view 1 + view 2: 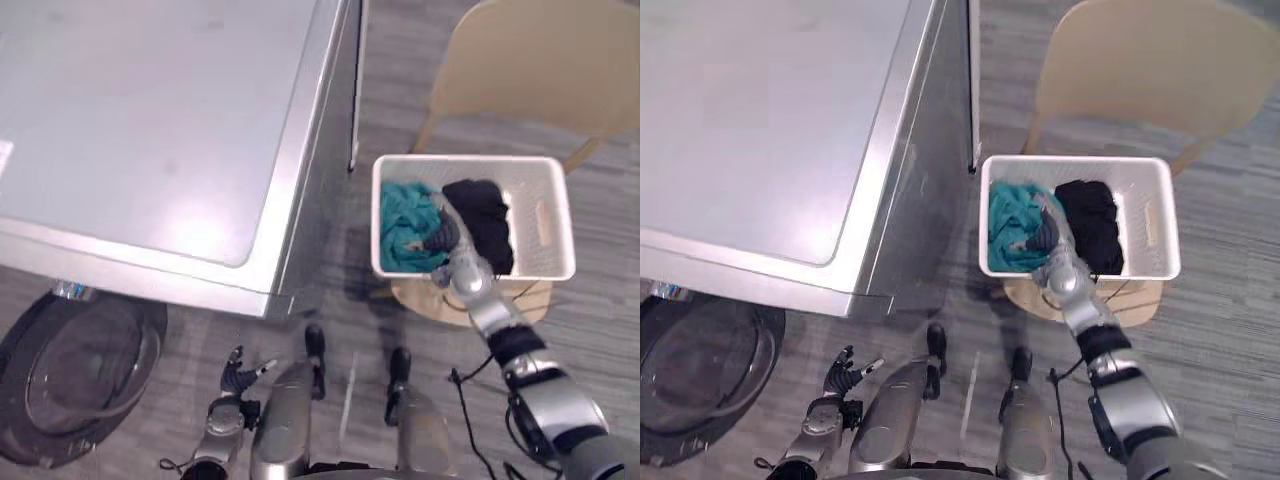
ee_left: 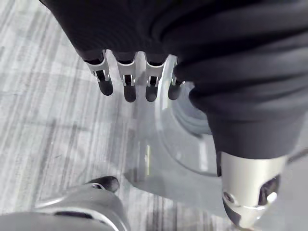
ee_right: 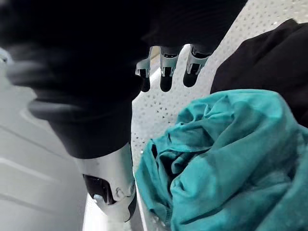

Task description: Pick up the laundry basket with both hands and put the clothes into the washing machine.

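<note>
Basket [image 1: 548, 190]: on chair [image 1: 540, 60], unlifted, clothes [image 1: 405, 228] inside. My right hand [image 1: 447, 242]: spread above clothes, holding nothing. Left hand [image 1: 238, 379]: relaxed, low.

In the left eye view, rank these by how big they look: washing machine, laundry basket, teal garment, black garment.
Largest to smallest: washing machine, laundry basket, then teal garment and black garment, which look about alike, so unranked.

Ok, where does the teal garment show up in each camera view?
Left eye view: teal garment in the white basket's left half.
Right eye view: same place, beside the black garment.
Left wrist view: faces the floor and washer door instead.
Right wrist view: close up, just past the right hand.
Shared landmark: the basket.
</note>
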Controlling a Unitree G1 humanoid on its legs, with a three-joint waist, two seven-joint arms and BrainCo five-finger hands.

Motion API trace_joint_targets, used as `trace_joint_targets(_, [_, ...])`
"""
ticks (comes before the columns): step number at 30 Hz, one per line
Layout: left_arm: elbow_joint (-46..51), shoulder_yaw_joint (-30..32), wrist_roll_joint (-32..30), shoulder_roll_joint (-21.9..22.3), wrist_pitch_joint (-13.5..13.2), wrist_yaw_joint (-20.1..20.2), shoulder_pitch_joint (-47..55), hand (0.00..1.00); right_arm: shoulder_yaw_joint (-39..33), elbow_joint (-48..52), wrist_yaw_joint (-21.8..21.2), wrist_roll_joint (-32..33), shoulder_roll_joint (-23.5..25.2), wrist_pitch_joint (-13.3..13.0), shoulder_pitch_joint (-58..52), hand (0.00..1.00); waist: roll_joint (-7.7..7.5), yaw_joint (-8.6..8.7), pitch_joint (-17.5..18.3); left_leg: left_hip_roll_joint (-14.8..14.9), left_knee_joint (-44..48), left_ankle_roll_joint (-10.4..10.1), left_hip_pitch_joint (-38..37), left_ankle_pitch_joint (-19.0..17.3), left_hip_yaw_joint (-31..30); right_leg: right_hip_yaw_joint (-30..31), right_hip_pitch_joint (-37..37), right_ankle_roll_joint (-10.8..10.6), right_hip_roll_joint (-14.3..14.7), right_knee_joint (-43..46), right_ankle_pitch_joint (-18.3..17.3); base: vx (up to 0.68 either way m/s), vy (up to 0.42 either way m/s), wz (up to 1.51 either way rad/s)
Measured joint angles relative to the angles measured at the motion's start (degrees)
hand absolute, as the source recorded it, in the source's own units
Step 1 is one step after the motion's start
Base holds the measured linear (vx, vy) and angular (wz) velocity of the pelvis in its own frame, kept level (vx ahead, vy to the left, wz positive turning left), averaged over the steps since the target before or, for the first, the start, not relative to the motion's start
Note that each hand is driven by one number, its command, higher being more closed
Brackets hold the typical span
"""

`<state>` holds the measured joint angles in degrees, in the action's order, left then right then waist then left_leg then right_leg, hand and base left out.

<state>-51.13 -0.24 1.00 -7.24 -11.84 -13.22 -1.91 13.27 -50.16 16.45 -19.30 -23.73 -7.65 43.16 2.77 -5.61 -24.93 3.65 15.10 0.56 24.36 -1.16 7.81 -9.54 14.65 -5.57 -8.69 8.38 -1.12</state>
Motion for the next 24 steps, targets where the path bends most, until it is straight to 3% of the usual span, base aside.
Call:
trace_joint_targets(7, [0.0,-0.1,5.9,1.6,-2.0,-2.4,-2.1,0.0,-0.4,-15.1,2.6,-3.1,-1.8,4.7,9.0,0.0,0.99,-2.74,-1.5,-1.2,-1.0,0.4,5.1,2.0,-3.1,-2.2,2.8,1.1,0.0,-2.1,1.3,0.04,0.025,0.24])
trace_joint_targets(8, [0.1,-0.1,6.3,1.9,-2.2,-2.6,-2.2,0.0,-0.4,-16.2,2.6,-3.4,-2.3,5.0,9.7,1.0,1.1,-3.21,-1.5,-1.5,-1.6,0.4,5.6,2.4,-3.4,-2.4,3.4,1.1,-0.2,-2.2,1.3,0.03,0.029,0.13])
trace_joint_targets(14, [-0.1,-0.2,7.3,2.6,-2.3,-2.7,-3.9,0.0,1.4,-18.3,1.9,-3.7,-3.2,5.5,12.0,1.0,1.24,-4.05,-1.8,-2.3,-6.3,-0.2,6.0,5.4,-5.3,-3.3,4.9,1.1,-0.4,-2.1,1.3,0.01,0.009,0.19])
trace_joint_targets(21, [0.0,-0.3,7.3,4.3,-2.3,-2.1,-5.5,0.0,1.4,-17.9,0.8,0.8,-3.3,5.5,12.7,1.0,1.19,-4.67,-1.8,-2.0,-9.6,-0.8,3.3,7.3,-5.1,-2.8,4.2,1.1,-0.1,-2.0,1.2,-0.03,-0.019,-0.04])
trace_joint_targets(24, [0.1,-0.3,7.3,4.3,-2.0,-2.2,-5.5,0.0,-3.9,-9.2,1.3,2.4,-3.0,5.7,9.7,1.0,0.98,-4.0,-1.9,-1.9,-11.5,-0.7,0.6,7.9,-4.4,-2.2,2.9,1.2,0.1,-2.1,1.2,-0.02,-0.009,-0.11])
